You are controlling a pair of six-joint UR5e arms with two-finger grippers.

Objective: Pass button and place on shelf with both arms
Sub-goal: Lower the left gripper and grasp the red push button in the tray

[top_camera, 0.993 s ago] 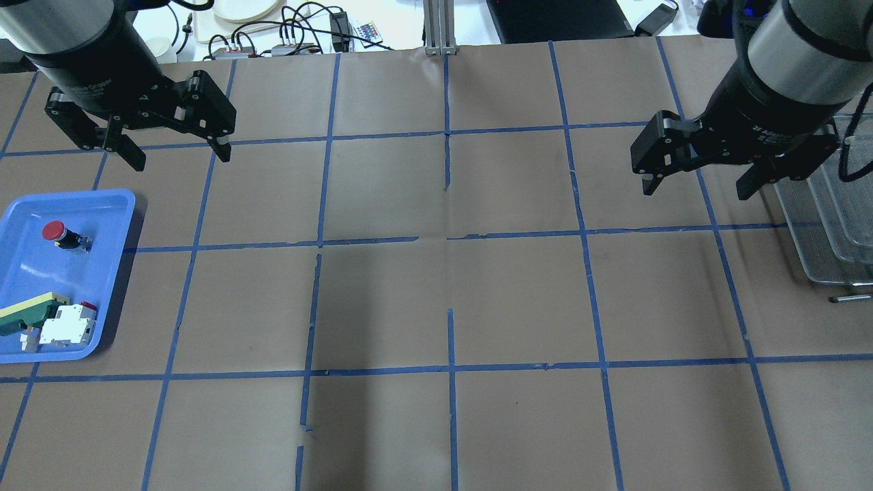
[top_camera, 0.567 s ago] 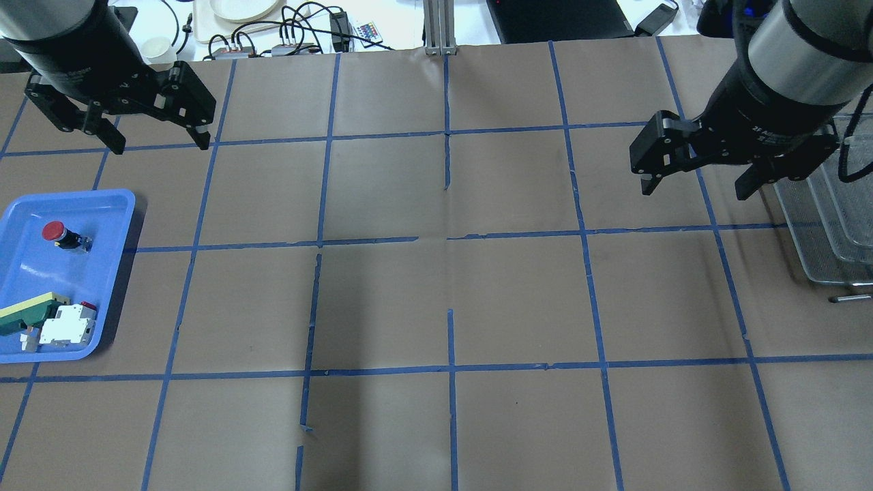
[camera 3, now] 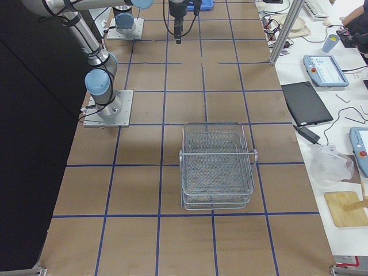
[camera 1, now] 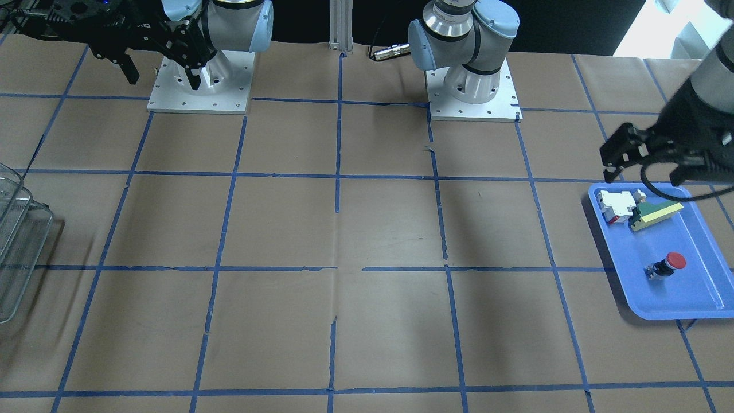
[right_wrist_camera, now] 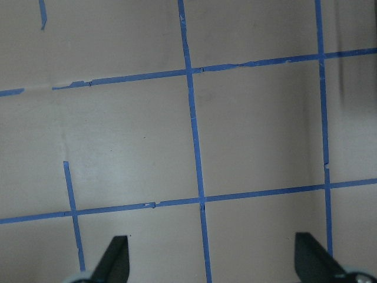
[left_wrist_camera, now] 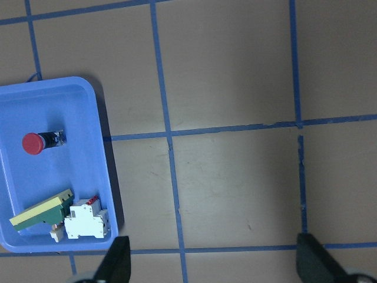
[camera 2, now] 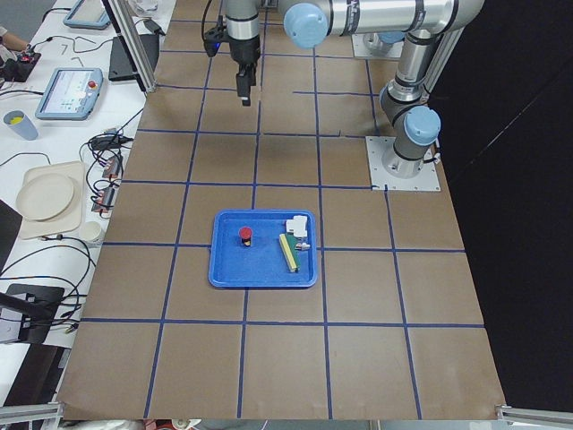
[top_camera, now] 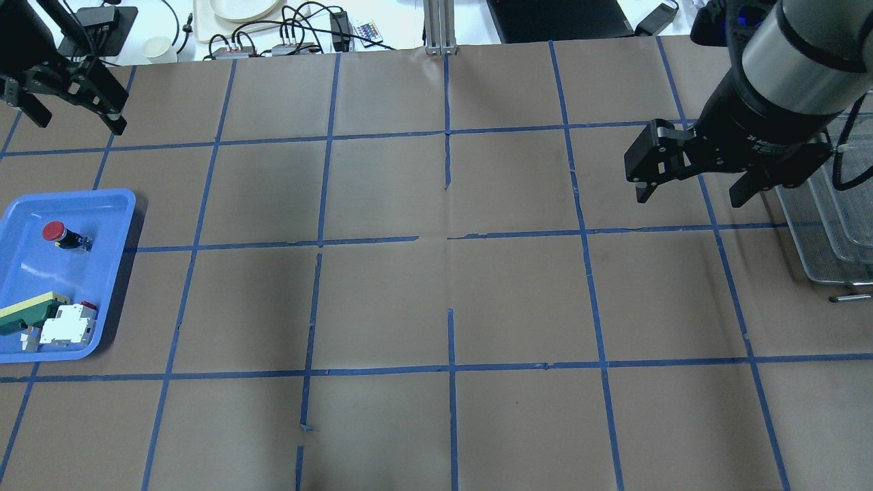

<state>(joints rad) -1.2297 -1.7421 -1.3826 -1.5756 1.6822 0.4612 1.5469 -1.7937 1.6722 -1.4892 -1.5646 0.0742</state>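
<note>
button (top_camera: 63, 234): lies on its side on the floor of the blue tray (top_camera: 102, 204), at the table's end on the robot's left, red cap toward the tray's outer wall and clear block toward the table's middle
left gripper (top_camera: 80, 125): fingers spread wide with nothing between them, held up above the table and touching nothing
button and left gripper: well apart; from overhead the gripper shows beyond the tray's far rim, and in the left wrist view the button (left_wrist_camera: 40, 142) sits up and to the left of the gap between the two fingertips, not under it
right gripper (top_camera: 689, 199): fingers also wide apart and empty, hanging over bare paper just beside the shelf
shelf (top_camera: 835, 232): silver wire-mesh rack with stacked tiers, standing at the table's end on the robot's right, far from the tray
other parts in the tray: white-and-red switch block (top_camera: 67, 324) and green-and-yellow wedge piece (top_camera: 27, 312), side by side at the tray's near end, apart from the button
table (top_camera: 382, 307): covered in brown paper with a grid of blue tape
</note>
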